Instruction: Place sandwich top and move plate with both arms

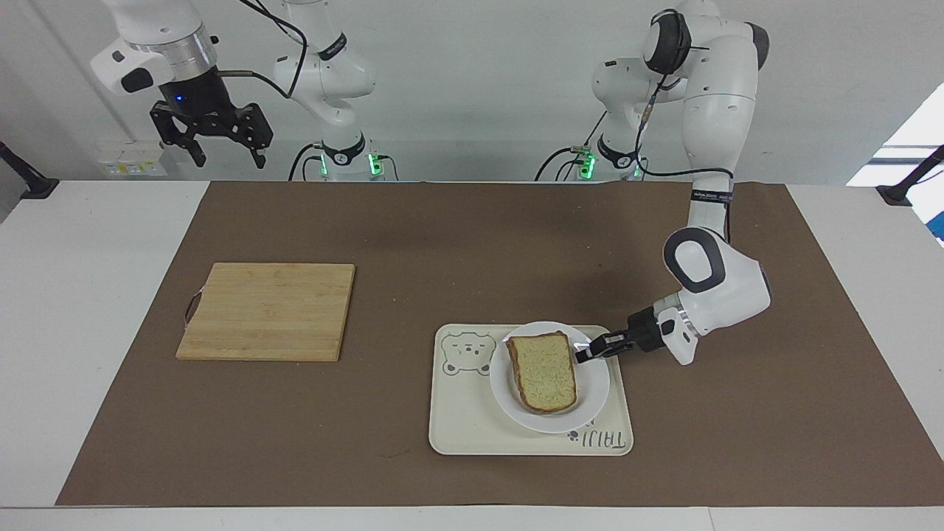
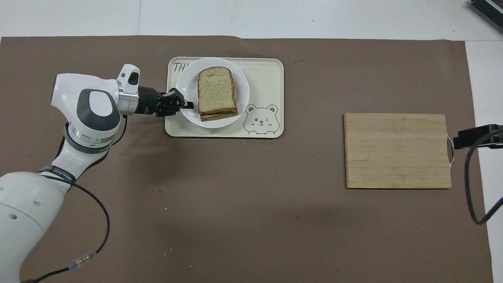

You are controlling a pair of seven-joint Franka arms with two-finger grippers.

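Plate [image 2: 184, 84] hides tray [image 2: 267, 67] lettering; filling prob. hidden.

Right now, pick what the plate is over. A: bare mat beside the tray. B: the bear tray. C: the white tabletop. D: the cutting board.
B: the plate with the sandwich top sits over the tray, covering part of its lettering, with the left gripper shut on its rim; the cutting board has nothing on it and the right gripper waits raised.

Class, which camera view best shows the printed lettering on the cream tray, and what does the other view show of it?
The facing view: the plate leaves most of the lettering on the tray readable, though upside down. In the overhead view, the plate covers all but the first letters.
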